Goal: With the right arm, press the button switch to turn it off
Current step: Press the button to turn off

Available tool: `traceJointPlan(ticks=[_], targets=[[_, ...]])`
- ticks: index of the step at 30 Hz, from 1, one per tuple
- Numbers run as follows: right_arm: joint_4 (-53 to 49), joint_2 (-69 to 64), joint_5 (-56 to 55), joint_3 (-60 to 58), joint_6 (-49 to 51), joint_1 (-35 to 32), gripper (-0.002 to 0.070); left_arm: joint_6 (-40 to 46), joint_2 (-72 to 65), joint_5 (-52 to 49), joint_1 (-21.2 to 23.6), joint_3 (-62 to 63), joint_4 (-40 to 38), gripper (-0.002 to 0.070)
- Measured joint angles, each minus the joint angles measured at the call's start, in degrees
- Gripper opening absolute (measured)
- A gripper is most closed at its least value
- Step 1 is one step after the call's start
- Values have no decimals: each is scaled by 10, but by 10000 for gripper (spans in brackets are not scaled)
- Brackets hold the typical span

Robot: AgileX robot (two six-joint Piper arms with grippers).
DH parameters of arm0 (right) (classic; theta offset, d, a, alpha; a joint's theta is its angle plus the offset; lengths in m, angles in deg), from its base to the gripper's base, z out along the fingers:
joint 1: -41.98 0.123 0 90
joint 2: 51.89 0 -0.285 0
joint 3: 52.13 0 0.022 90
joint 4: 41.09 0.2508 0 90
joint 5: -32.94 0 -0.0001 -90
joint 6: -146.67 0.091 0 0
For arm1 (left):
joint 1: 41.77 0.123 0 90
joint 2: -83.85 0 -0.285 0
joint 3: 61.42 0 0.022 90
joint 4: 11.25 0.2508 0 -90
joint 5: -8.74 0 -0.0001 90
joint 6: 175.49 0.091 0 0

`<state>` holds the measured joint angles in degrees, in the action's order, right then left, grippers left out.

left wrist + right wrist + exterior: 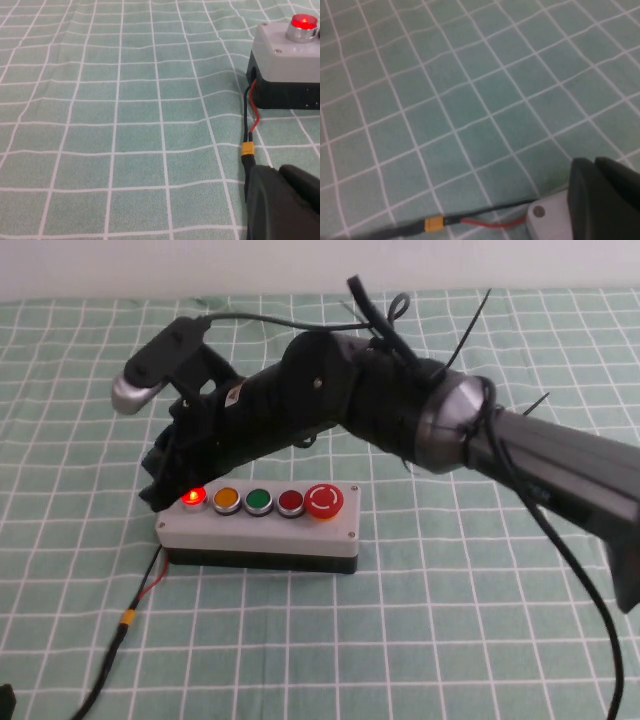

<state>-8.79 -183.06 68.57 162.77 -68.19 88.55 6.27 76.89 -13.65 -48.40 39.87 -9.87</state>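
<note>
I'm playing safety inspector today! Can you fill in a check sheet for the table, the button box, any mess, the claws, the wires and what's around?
Surface: green checked cloth, a bit wrinkled.
Job's things: button box sits flat; its leftmost red button glows. The right arm reaches across above and behind it.
Clutter: nothing seen.
Claws: right claw is just behind the box's lit end, dark finger over the box corner; shut on nothing. Left claw hangs low near the box's wire, apart from the box; same, shut on nothing.
Cables: a black and red wire with a yellow plug leaves the box's end. Black cables run along the right arm.
Surroundings: plain pale wall behind.
</note>
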Motion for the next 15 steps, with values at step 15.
traceJointPlan(ticks=[15], targets=[[-104, -50, 41, 14, 99, 4, -16, 0, 0, 0, 0, 0, 0, -3]])
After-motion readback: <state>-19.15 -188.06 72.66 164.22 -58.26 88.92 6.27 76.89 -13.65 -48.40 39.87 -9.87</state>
